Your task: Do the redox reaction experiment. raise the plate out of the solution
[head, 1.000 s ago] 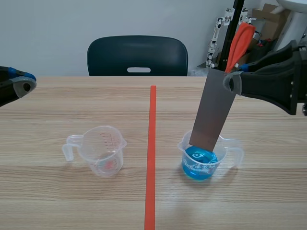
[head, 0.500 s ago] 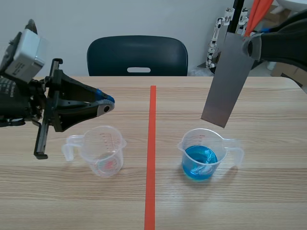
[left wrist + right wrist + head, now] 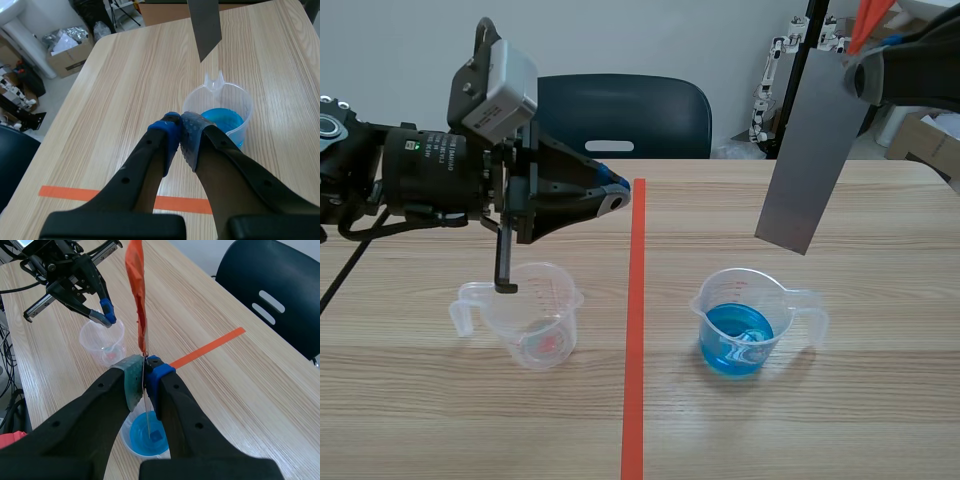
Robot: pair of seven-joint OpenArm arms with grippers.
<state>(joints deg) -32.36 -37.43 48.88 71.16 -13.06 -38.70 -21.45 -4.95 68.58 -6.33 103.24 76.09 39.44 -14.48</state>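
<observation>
- Right gripper (image 3: 145,371): fingers clamped on the top edge of the plate.
- Plate (image 3: 812,150): grey, flat, hanging tilted above the blue cup, clear of the liquid.
- Blue cup (image 3: 740,325): clear plastic, blue liquid inside, right of the tape line (image 3: 636,330).
- Left gripper (image 3: 179,131): fingers pressed together, holding nothing, in the air near the empty cup.
- Empty cup (image 3: 532,315): clear plastic, left of the tape line.

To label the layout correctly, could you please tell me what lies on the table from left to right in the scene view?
Empty clear cup, orange tape line, cup of blue liquid.
</observation>
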